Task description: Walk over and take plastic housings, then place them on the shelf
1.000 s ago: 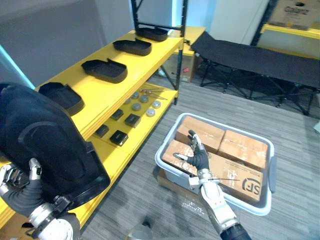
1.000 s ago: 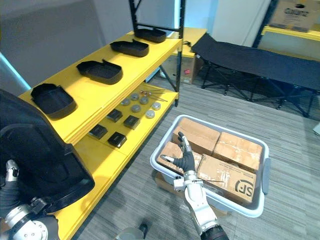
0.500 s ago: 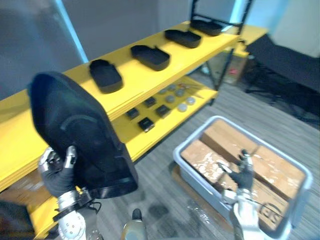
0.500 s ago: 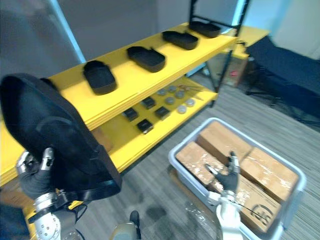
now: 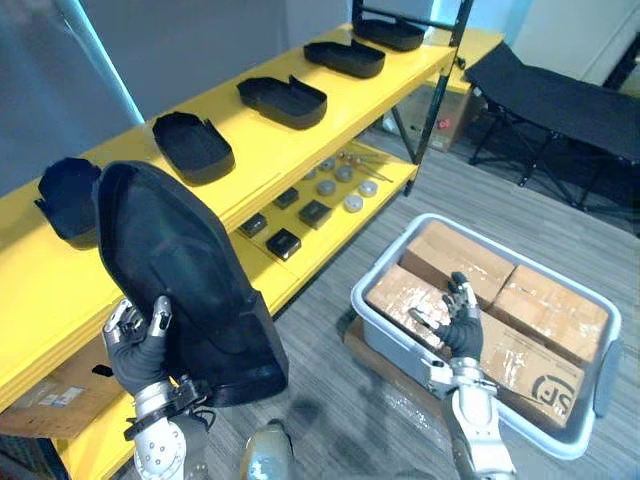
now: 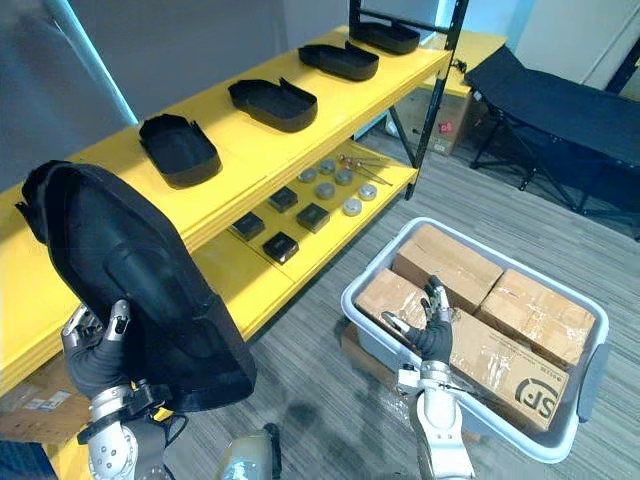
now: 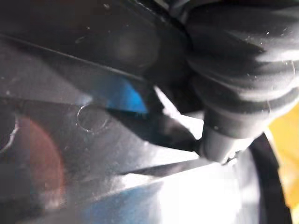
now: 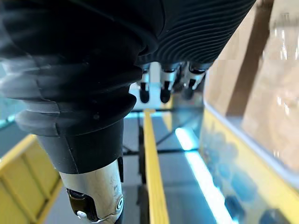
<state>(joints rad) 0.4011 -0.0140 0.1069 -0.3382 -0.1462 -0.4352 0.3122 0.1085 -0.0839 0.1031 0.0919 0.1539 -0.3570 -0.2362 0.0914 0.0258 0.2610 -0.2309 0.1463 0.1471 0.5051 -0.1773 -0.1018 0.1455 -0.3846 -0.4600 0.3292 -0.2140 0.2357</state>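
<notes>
My left hand (image 5: 135, 340) is shut on the lower edge of a large black plastic housing (image 5: 180, 275), held upright in front of the yellow shelf (image 5: 270, 135); the housing's dark inner face (image 7: 93, 140) shows close up in the left wrist view. Several more black housings (image 5: 192, 146) lie in a row on the shelf's top board, among them one at the left end (image 6: 30, 205) and one further along (image 6: 272, 102). My right hand (image 5: 462, 325) hangs open with relaxed fingers (image 8: 161, 91) over the grey bin (image 5: 375, 290).
The grey bin holds several cardboard boxes (image 5: 455, 262). Small black blocks (image 5: 283, 243) and round metal discs (image 5: 352, 203) lie on the lower shelf board. A black folding cot (image 5: 560, 95) stands at the back right. Grey floor (image 5: 320, 400) lies between shelf and bin.
The whole scene has shifted, so the camera moved. The housing stays in my left hand, now upright before the shelf's left end. The right hand remains open over the bin.
</notes>
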